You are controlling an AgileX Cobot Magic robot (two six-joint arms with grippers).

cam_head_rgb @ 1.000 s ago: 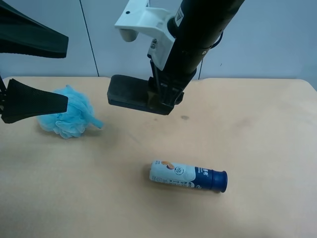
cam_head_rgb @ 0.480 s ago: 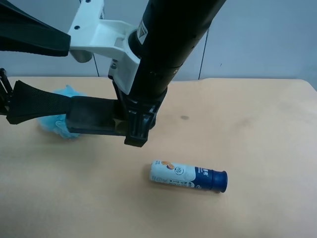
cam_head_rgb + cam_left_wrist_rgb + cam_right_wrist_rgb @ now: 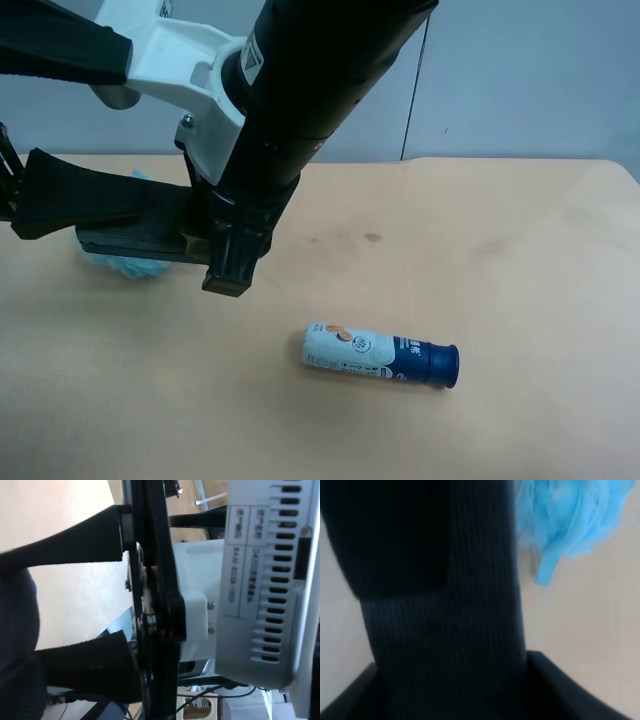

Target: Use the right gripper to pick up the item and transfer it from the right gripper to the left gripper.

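Note:
The item, a dark block, is held level above the table by my right gripper, which is shut on one end of it. In the right wrist view the item fills most of the frame between the right gripper's jaws. My left gripper is open at the exterior high view's left, its two black fingers spread wide. In the left wrist view the item lies at the tips of the left gripper's fingers without their closing on it.
A light-blue bath pouf lies on the tan table, mostly hidden behind the block; it also shows in the right wrist view. A white-and-navy bottle lies on its side near the front middle.
The right arm has carried the block leftward, from the table's middle to the tips of the left gripper's open fingers. It now covers most of the pouf. The bottle has not moved.

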